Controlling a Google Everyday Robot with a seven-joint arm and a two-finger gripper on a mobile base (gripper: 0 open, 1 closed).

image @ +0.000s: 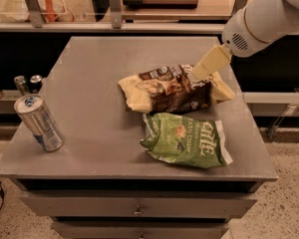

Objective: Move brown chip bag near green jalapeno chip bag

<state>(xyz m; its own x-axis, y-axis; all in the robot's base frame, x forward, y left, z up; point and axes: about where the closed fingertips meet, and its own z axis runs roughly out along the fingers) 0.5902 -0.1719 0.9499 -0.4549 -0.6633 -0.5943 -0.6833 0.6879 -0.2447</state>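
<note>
The brown chip bag [165, 89] lies on the grey table [89, 108], dark brown and cream, just behind the green jalapeno chip bag [187, 141]; their edges almost touch. The green bag lies flat near the table's front right. My gripper [212, 85] reaches in from the upper right at the brown bag's right end. Its cream fingers [209, 63] stand apart, one above the bag's end and the other out of sight.
A silver and blue drink can [39, 122] stands near the table's front left edge. Three small cans [28, 82] stand on a lower ledge to the left. A shelf with a rail runs behind the table. Drawers sit below the table top.
</note>
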